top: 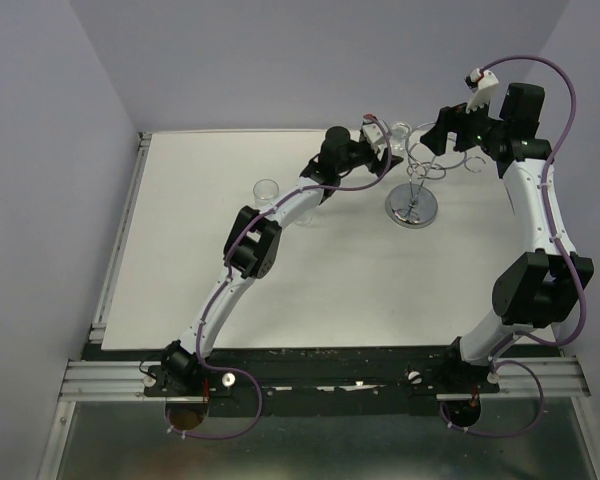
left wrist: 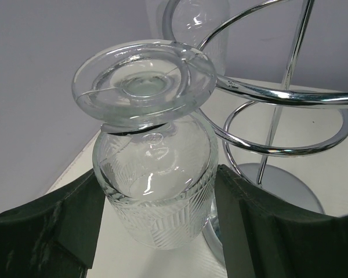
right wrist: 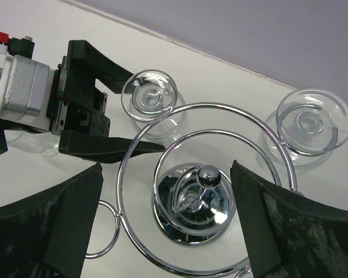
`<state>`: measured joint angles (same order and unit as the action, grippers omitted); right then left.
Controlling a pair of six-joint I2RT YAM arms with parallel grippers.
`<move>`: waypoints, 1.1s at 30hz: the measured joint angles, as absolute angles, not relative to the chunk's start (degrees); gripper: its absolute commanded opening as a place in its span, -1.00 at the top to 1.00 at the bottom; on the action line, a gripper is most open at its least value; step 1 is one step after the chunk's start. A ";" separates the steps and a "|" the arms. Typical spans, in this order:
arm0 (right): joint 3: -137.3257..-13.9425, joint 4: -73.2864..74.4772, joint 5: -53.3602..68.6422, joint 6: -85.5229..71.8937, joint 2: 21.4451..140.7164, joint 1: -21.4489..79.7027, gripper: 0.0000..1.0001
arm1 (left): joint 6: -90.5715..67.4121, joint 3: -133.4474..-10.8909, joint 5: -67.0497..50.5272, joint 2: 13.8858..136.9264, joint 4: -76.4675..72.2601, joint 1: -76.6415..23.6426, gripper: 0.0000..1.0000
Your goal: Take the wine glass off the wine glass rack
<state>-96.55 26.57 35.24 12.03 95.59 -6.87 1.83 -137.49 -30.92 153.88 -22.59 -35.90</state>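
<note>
The wine glass [left wrist: 156, 191] hangs upside down with its foot [left wrist: 144, 81] caught in a hook of the chrome wine glass rack [left wrist: 278, 95]. My left gripper [left wrist: 159, 174] is shut on its cut-pattern bowl, a dark finger pressed to each side. From above, the left gripper [top: 388, 140] sits at the rack's [top: 412, 208] back left. In the right wrist view the same glass [right wrist: 151, 95] shows between the left gripper's fingers [right wrist: 104, 145]. My right gripper [right wrist: 167, 168] hovers open over the rack's top rings [right wrist: 203, 104], holding nothing.
A second glass [right wrist: 310, 124] hangs on the rack's far right hook [top: 471, 160]. Another glass [top: 267, 190] stands on the white table beside the left arm. Walls close off the back and the left side. The rack's mirrored base [right wrist: 191, 223] lies under the right gripper.
</note>
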 measured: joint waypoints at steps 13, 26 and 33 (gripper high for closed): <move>-96.57 26.50 35.22 11.51 95.59 -6.87 -0.95 | 1.04 -137.51 -23.79 153.88 -22.59 -36.03 1.00; -96.57 26.00 35.22 10.31 95.59 -6.87 -0.95 | 1.06 -137.51 -15.99 153.88 -22.61 -36.01 1.00; -96.73 25.36 35.24 9.37 95.59 -6.87 -0.95 | 1.76 -136.99 -14.50 153.71 -22.48 -35.48 1.00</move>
